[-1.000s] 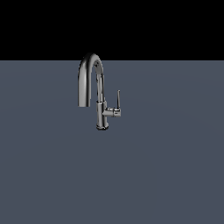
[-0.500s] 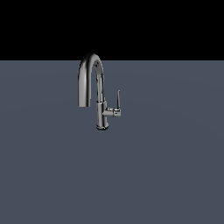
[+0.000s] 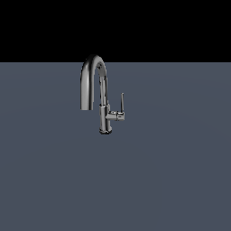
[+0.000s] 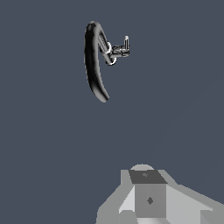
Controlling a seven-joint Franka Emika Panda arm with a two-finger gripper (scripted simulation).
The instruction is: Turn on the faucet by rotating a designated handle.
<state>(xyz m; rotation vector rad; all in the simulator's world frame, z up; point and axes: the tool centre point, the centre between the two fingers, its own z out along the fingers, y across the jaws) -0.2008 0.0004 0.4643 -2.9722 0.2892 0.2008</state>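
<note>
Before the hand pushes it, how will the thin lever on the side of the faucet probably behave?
The handle looks like a thin, straight metal rod, so it is probably stiff, not floppy. Its shiny finish suggests the hand may slip on it. It sits on a short stub of the faucet, so it likely pivots rather than coming free.

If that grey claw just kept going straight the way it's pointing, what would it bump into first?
Probably the bare grey surface, not the faucet. In the wrist view the gripper shows only as a grey block at the edge; the faucet and its handle lie well above it in the picture. Depth is unclear, so that is a guess.
</note>
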